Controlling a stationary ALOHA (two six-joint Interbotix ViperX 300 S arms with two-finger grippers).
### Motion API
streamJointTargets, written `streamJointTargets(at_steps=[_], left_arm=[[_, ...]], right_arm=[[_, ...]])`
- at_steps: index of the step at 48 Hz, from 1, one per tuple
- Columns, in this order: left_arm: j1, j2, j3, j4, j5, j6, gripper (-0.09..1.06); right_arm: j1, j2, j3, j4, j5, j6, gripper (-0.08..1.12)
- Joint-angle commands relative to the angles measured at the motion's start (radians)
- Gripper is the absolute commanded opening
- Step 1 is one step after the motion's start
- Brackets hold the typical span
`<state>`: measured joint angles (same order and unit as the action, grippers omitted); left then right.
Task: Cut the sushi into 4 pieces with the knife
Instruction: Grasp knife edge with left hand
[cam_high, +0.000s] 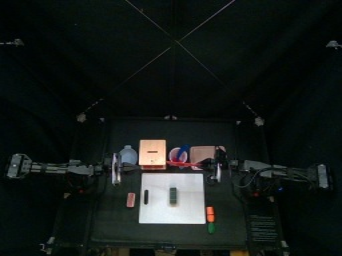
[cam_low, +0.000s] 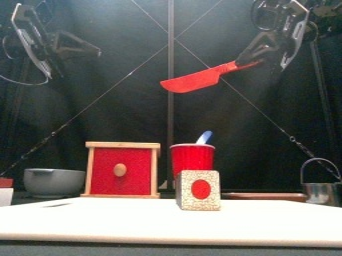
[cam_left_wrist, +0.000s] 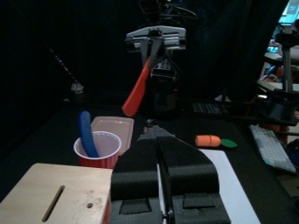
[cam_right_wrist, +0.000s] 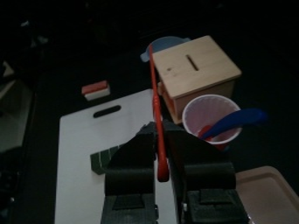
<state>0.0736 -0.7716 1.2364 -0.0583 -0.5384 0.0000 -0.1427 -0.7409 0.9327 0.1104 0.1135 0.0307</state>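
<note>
Fingers (cam_right_wrist: 131, 179) of R gripper (cam_right_wrist: 158, 150): clamped on the handle of the red knife (cam_low: 201, 77). The blade juts sideways, tilted, high above the table.
Fingers of L gripper (cam_left_wrist: 163, 156): pressed together w/ nothing btw them. This arm is raised at the left side, clear of the work.

Item, sushi roll (cam_high: 174, 195): lies near the middle of the white board (cam_high: 190, 185), apparently uncut. Its end face w/ red centre points to the table's front. Neither gripper touches it.

Risks, as we judge them:
- Roll unheld. A downward press from the knife alone could slide it along the board or tip it, and the cut would go skew.
- Knife gripped at the handle only. The long blade acts as a lever and may twist in the grip on contact.
- Four pieces need three cuts at the seams btw blocks. We can't make the seams out from here. If the blade lands off a seam it would ride on a block, not part it.
- Red cup (cam_low: 193, 160) w/ blue knife (cam_low: 203, 138) and wooden box (cam_low: 123, 170) stand just behind the board. A descent too far back could clip the cup and topple it.
</note>
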Motion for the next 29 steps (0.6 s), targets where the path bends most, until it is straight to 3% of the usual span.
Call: streamJointTargets(at_steps=[1,11,17,20,25,29], left_arm=[[-0.009,0.029,-0.028,0.002,-0.008,-0.002,0.32],[-0.077,0.144,-0.077,-0.002,-0.006,-0.002,0.64],[-0.094,0.224,-0.107,0.005,-0.002,0.006,0.80],[-0.095,0.259,-0.118,0.012,-0.002,0.008,0.85],[-0.095,0.321,-0.137,0.048,-0.002,0.008,0.85],[-0.092,0.362,-0.153,0.057,0.000,0.008,0.85]], right_arm=[[0.057,0.060,0.021,-0.089,-0.107,0.009,0.07],[0.091,0.215,0.028,-0.135,-0.272,0.008,0.07],[0.097,0.282,0.009,-0.149,-0.302,0.000,0.07],[0.097,0.299,0.000,-0.163,-0.302,0.002,0.07],[0.097,0.305,-0.009,-0.173,-0.305,0.005,0.07],[0.098,0.305,-0.012,-0.173,-0.310,0.005,0.07]])
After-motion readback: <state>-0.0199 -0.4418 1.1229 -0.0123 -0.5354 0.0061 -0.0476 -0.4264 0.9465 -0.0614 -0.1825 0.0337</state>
